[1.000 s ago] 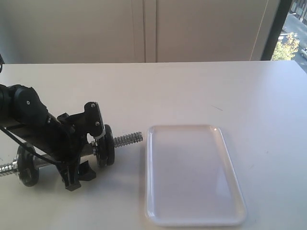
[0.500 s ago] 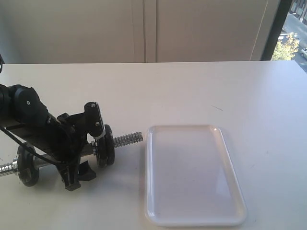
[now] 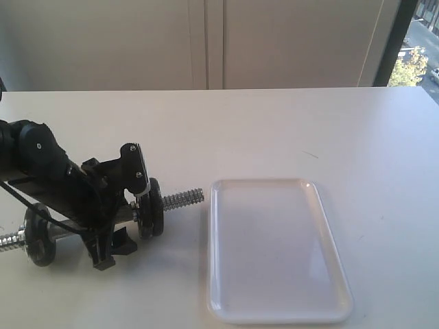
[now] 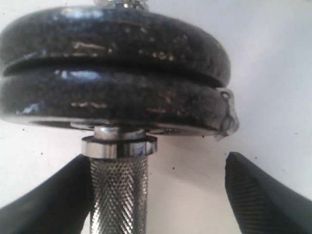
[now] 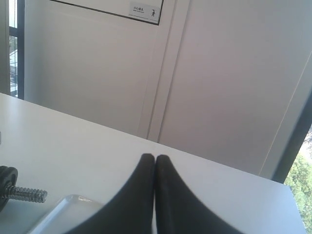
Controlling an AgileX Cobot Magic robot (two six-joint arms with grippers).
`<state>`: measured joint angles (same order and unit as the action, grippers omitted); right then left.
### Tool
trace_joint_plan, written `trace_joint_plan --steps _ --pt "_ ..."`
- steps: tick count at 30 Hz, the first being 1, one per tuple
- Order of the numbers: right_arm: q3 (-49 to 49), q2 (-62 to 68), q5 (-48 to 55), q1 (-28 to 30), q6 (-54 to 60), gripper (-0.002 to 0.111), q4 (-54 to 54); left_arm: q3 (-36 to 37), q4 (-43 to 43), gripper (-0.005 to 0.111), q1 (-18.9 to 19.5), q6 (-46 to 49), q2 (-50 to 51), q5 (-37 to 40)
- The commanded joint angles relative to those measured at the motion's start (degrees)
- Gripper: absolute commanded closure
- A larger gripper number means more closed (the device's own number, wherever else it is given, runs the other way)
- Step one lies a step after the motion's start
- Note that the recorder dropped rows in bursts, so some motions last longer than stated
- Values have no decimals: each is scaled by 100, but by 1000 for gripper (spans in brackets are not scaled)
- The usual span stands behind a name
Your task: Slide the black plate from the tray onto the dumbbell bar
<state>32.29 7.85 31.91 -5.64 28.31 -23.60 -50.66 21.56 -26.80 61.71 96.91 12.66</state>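
Right, nearest first: the flat glossy white plastic tray (image 3: pixel 274 253) has no disc on it. Just past its corner, the short chrome steel dumbbell bar (image 3: pixel 184 199) lies on the white table (image 3: pixel 274 130), threaded end toward the tray. The small round black cast-iron plate (image 4: pixel 117 44) reads as the outer of two discs on that end, flush against the inner black disc (image 4: pixel 112 95). A third black disc (image 3: pixel 40 236) sits at the other end.

I judge the slide done, so retreat is the step in hand. Left gripper (image 4: pixel 156 185) straddles the knurled grip, jaws wide apart, holding nothing. One finger (image 4: pixel 48 204) is right beside the knurl; can't tell if it touches. I'd lift straight off, square to the bar, jaws wide, so the bar doesn't roll. No collar visible on the thread, so a nudge could walk the plate off.

Right gripper (image 5: pixel 155 161) is outside the exterior view: jaws pressed together, empty, facing the pale wall panels (image 5: pixel 219 73).
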Motion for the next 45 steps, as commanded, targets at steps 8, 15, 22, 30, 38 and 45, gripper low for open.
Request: trace_joint_plan --steps 8,15,22,30,38,45 --pt "-41 -38 -26 -10 -12 108 23 -11 21 30 -19 -47 -60 15" --pt "-41 -38 -26 -10 -12 108 23 -11 21 30 -19 -47 -175 -53" --pt "-41 -38 -38 -10 -12 108 23 -11 21 30 170 -47 -245 68" --pt "-41 -38 -38 -10 -12 108 23 -11 21 30 212 -70 -493 294" --pt "-41 -38 -46 -105 -12 108 38 -11 -523 32 212 -468 -1266 1109" --pt "-41 -38 -44 -249 -12 108 118 -110 -1949 69 212 -3087 -2667 1834"
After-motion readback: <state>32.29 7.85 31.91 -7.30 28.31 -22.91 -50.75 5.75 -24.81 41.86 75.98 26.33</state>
